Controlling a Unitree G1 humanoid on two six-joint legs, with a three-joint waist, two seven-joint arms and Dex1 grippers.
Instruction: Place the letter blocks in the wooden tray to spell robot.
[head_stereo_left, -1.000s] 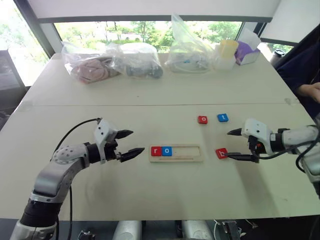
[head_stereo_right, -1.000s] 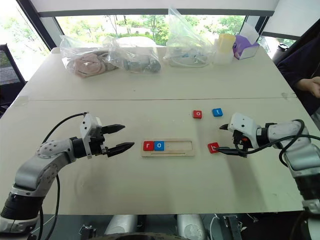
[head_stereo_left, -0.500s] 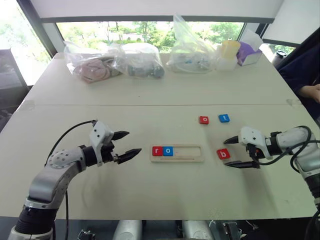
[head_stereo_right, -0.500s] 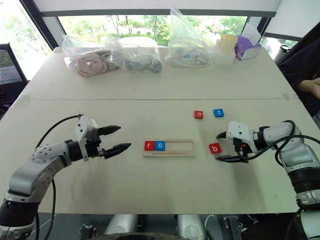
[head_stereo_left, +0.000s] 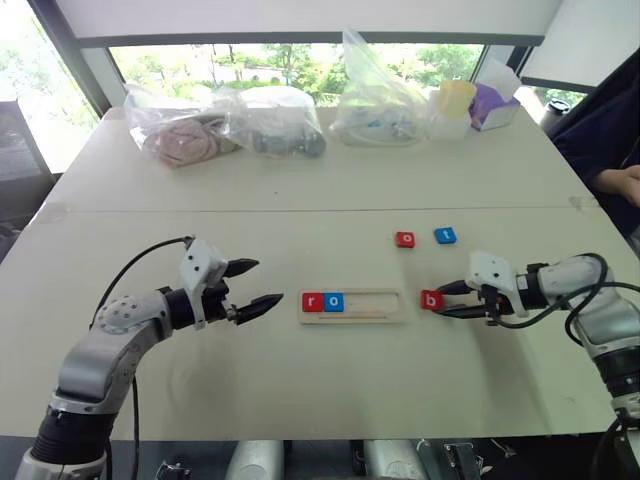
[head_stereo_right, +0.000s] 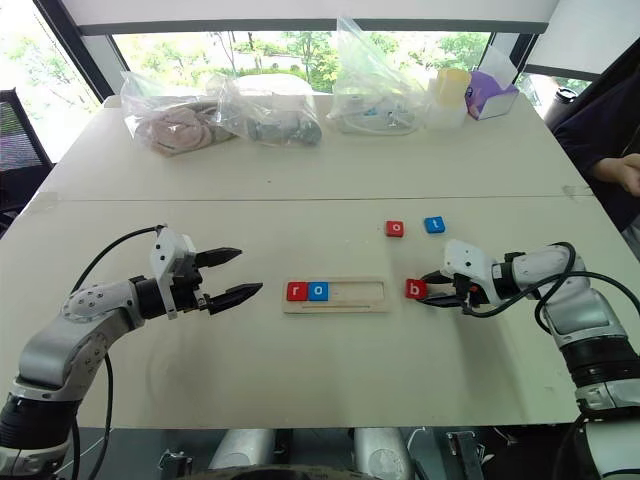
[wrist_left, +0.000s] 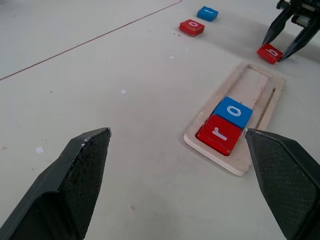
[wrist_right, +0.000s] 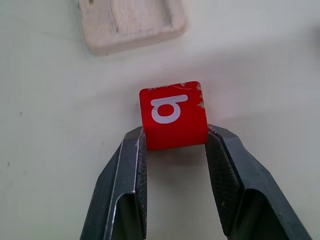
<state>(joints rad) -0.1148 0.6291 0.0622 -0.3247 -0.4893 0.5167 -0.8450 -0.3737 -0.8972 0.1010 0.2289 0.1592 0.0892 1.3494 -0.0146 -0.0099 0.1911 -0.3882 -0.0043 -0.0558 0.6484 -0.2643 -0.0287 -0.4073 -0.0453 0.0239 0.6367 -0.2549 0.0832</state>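
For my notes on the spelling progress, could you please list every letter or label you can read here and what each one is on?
"r": red block, first in the wooden tray.
"o": blue block beside it in the tray.
"b": red block between the right gripper fingers.
"o": loose red block on the table.
"t": loose blue block.
Nothing else is readable.

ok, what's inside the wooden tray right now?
The wooden tray holds two blocks at its left end: a red r block, then a blue o block beside it. The rest of the slot is bare wood; nothing covers it.
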